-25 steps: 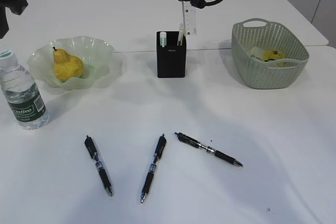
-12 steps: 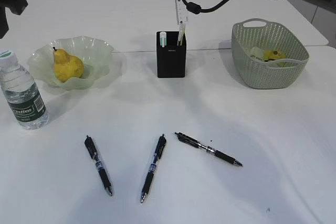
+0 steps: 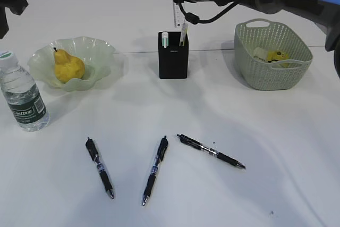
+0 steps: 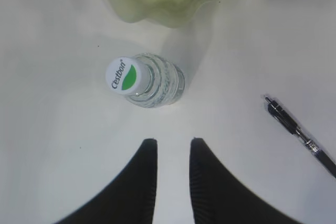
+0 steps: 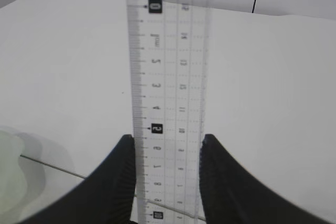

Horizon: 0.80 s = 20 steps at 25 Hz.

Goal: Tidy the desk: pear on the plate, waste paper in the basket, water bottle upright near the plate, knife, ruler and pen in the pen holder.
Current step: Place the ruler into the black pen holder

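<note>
Ruler (image 5: pixel 167 103) stands clamped between the right gripper (image 5: pixel 167 177) fingers — seemingly above the pen holder (image 3: pixel 172 57).

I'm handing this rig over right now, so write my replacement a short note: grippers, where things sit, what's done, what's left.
Right gripper: shut on the ruler, held above the pen holder.
Left gripper: open, empty, above the upright water bottle.
Done: pear on the plate; waste paper in the basket; bottle standing by the plate.
Left: lower the ruler into the holder, then collect the three pens lying on the desk.
</note>
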Each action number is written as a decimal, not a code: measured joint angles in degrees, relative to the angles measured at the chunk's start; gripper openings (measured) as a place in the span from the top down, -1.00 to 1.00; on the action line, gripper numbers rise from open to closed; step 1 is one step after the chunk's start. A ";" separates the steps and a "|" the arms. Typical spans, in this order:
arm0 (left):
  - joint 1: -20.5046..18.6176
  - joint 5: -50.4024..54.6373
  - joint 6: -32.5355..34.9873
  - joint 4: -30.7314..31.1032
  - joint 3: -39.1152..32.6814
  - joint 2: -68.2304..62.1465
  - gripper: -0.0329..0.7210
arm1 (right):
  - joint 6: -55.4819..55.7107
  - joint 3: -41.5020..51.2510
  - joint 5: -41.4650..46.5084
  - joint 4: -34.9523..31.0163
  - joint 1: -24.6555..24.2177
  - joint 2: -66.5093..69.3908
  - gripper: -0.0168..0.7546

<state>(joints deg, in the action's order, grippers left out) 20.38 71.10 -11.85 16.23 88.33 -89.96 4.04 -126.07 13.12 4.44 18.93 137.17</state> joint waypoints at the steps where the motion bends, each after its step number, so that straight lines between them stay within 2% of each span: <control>1: 0.00 0.00 0.00 0.00 0.00 0.00 0.54 | 0.00 0.00 -0.22 0.00 0.00 0.00 0.18; 20: 0.00 0.00 0.00 0.00 0.00 0.13 0.54 | 0.00 0.00 -1.99 0.00 0.00 5.28 0.18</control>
<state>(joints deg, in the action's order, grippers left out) 20.38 71.10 -11.85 16.23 88.33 -89.83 4.04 -126.07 11.13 4.44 18.93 142.45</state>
